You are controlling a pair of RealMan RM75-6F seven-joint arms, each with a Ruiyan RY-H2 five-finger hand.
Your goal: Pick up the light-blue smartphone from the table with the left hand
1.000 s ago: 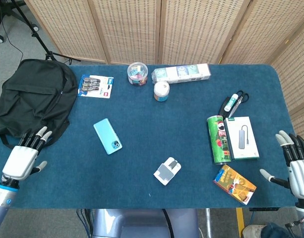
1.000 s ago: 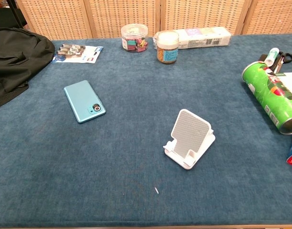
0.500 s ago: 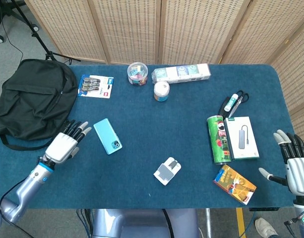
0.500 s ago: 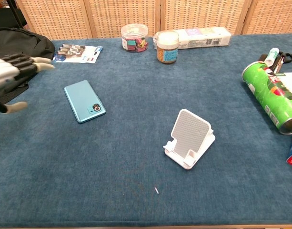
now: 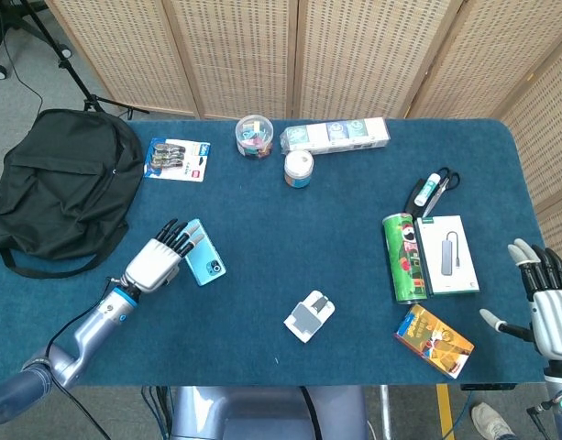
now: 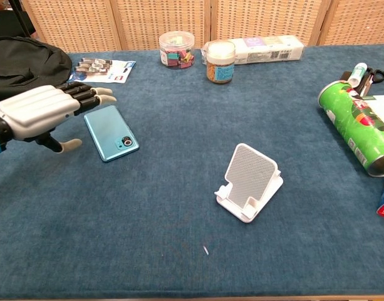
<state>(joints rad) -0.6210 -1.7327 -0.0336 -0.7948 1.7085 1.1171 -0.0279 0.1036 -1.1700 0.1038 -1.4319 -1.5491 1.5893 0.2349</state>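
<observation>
Blue table; phone, stand, can

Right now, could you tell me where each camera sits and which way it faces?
Head view: high above the near edge, looking down on the table; left hand and right hand show.
Chest view: low at the near edge, looking across; only the left hand.
Shared: left hand, smartphone, phone stand.

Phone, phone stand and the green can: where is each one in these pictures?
Phone (image 6: 111,132), chest view: middle of its light-blue back.
Phone stand (image 6: 249,182), chest view: centre of its white backrest.
Green can (image 6: 355,125), chest view: side of the lying tube.
</observation>
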